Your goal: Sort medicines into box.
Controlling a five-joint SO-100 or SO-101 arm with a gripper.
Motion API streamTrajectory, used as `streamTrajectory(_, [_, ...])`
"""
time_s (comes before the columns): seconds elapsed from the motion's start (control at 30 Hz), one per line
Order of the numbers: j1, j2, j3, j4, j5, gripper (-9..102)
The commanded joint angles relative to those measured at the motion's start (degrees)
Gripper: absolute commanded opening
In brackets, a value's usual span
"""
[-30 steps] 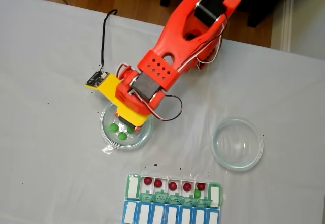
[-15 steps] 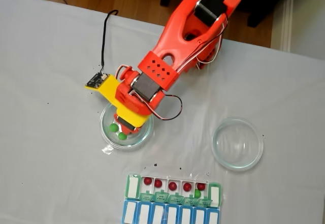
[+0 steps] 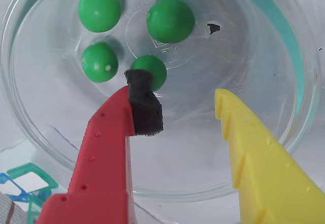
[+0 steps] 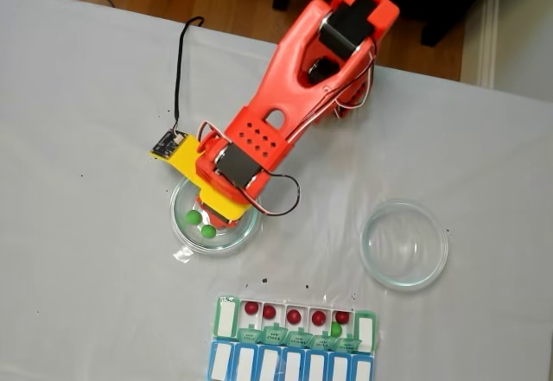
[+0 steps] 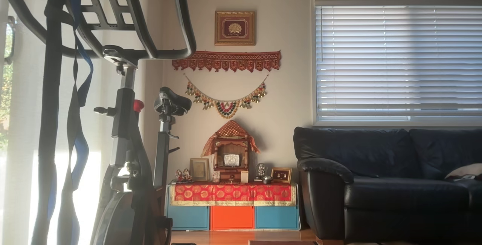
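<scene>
end effector open over the green pills

your end effector [image 3: 175,99] sits with its fingers apart inside the glass dish [image 3: 284,148], holding nothing. in the wrist view the red finger's dark foam pad [image 3: 144,109] is touching or just in front of the lowest green pill [image 3: 155,69], while the yellow finger [image 3: 249,148] stands well to the right, so that pill is beside the gap, not inside it. three more green pills [image 3: 170,20] lie in the upper left of that frame.

in the fixed view the arm [image 4: 289,96] reaches down from the upper centre to the dish at centre left, on the white bench [image 4: 86,295]. the box [image 4: 294,320] lies at the bottom centre with five dark red pills [image 4: 294,315] in a row and one green pill [image 4: 335,329] near its right end. a second dish [image 4: 404,244] at the right looks empty.

you likely need to shift left in the wrist frame before closing, or the pad may just nudge the pill away.
</scene>
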Motion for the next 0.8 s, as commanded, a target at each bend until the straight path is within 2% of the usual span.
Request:
streamTrajectory(0.0, [0.1, 0.7, -5.2, -0.1, 0.1, 20])
streamTrajectory(0.77, [0.0, -1.0, -6.4, -2.5, -1.1, 22])
